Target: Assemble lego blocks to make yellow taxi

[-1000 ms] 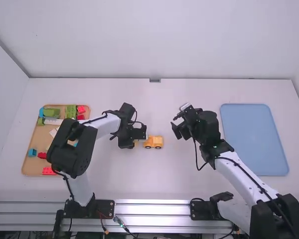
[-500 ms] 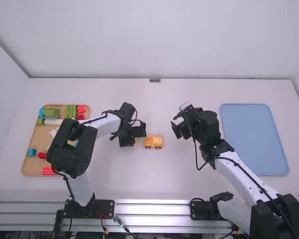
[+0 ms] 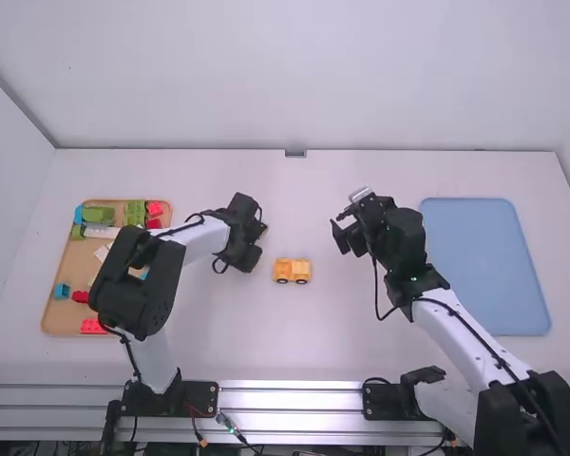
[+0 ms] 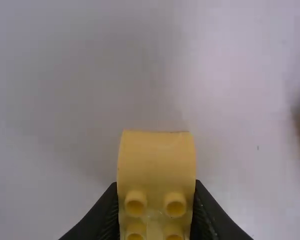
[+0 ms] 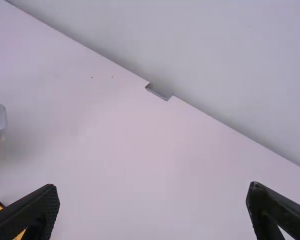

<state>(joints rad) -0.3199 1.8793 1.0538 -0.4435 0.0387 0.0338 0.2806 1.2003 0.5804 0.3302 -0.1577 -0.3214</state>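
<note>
Turns left fingers [image 4: 106, 215] away from nearby car [image 3: 293, 271], gripping block [image 4: 156, 160]; holds right fingers [image 5: 32, 215] wide apart. Probably preparing next join; must square block over car before pressing.

Robot lab, or a test cell inside one. Left arm [image 3: 138, 290] and right arm [image 3: 465, 334] are standing at the near side of a white tabletop [image 3: 361, 356], their bases sitting on black mounting plates [image 3: 195, 397] along a bare metal rail [image 3: 290, 399]. Loose cables [image 3: 233, 429] are trailing around the rail, more wiring is running along the arms. Plain white walls [image 3: 294, 76] are closing in the far and left sides. Tan tray [image 3: 66, 256] is holding toy bricks [image 3: 99, 215]; blue tray [image 3: 484, 266] is lying on the opposite side.
</note>
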